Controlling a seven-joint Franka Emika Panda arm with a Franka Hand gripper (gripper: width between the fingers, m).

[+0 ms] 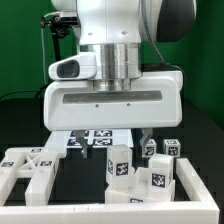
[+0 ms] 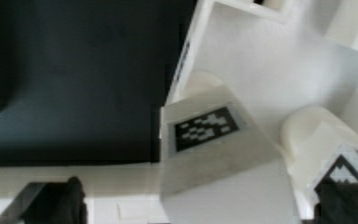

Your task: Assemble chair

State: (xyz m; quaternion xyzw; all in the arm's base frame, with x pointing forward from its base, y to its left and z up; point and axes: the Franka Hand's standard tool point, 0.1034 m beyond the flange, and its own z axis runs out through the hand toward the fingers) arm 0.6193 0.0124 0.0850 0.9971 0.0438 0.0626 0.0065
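1. Gripper [image 1: 103,133]: the big white hand fills the ext. view's upper centre. Jaws stand wide apart, nothing seen clamped. Fingertips show above the pieces below.
2. Marker board [image 1: 95,139]: centre of frame, just under the hand, which covers its far part.
3. Chair [image 1: 120,158]: loose white pieces spread along the bottom of the ext. view.
4. Post [image 1: 119,170]: upright at bottom centre, tag facing cam.
5. Slotted block [image 1: 25,165]: lower left, cut off by the frame edge.
6. Small cubes [image 1: 172,150]: two, right of centre, near each other; resting on the table.
7. Tagged block [image 1: 158,181]: lower right, just beside the post; can't tell if touching.
8. Wrist view is blurred: a white part [image 2: 202,126] w/ tag sits close to cam over the dark table [image 2: 69,90]; can't tell which piece it is. Both dark fingers show at the frame edge.
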